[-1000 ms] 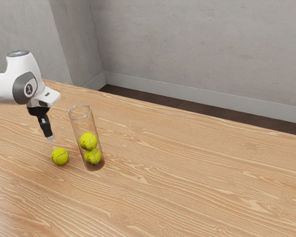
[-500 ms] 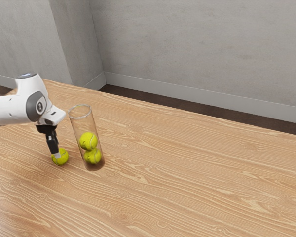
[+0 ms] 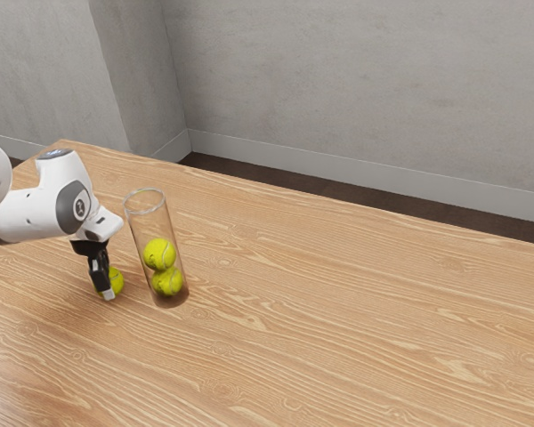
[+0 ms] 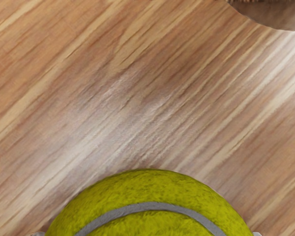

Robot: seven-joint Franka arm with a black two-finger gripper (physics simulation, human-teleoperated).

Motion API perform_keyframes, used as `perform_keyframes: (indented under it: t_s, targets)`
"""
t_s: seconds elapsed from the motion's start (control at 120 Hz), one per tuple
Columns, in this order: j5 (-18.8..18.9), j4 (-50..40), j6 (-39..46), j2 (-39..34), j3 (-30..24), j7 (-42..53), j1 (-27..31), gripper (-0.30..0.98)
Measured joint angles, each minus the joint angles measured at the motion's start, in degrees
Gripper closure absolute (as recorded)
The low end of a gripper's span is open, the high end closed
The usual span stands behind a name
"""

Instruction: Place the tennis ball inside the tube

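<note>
Exterior view, near to far: bare light wood tabletop in the foreground, streaky grain. Next, black gripper pointing down, low over the table, right at the loose tennis ball. Gripper covers part of the ball's near side. Hand state: can't tell if it's open or clamped on the ball. Loose ball is outside the tube, low at the tabletop, on the tube's side toward the exterior view's left. Wrist view has the same ball large and close under the hand, yellow-green fuzz with a grey seam curving across it, wood grain around it. Clear tube stands just beside the ball, gap between them, mouth up, round rim open. Two balls inside, stacked: lower ball at the bottom, upper ball resting on it. Space above them up to the rim. White arm comes in from the exterior view's left, wrist bent down over the loose ball. Past the table's far edge: dark brown floor, then pale baseboard, then grey wall at the back.
</note>
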Motion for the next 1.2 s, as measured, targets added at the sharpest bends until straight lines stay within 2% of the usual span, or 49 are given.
perform_keyframes:
  t_s: [0.058, 0.2, 0.717, 0.892, 1.042, 1.2]
  targets:
    - [-0.1, 0.0, 0.2, 0.0, 0.0, 0.4, 0.0, 0.26]
    - [-0.2, -0.1, 0.5, -1.4, 0.0, 1.1, 0.0, 0.29]
    - [-0.2, 0.8, -10.2, -21.4, 0.1, 2.6, 0.0, 0.34]
    - [-0.2, 4.9, -16.1, -23.6, -0.5, 2.5, 0.6, 0.34]
    - [-0.2, 6.6, -20.4, -25.2, -3.7, 1.7, 0.6, 0.33]
    - [-0.2, 9.5, -22.9, -24.0, -5.7, 0.3, -3.1, 0.35]
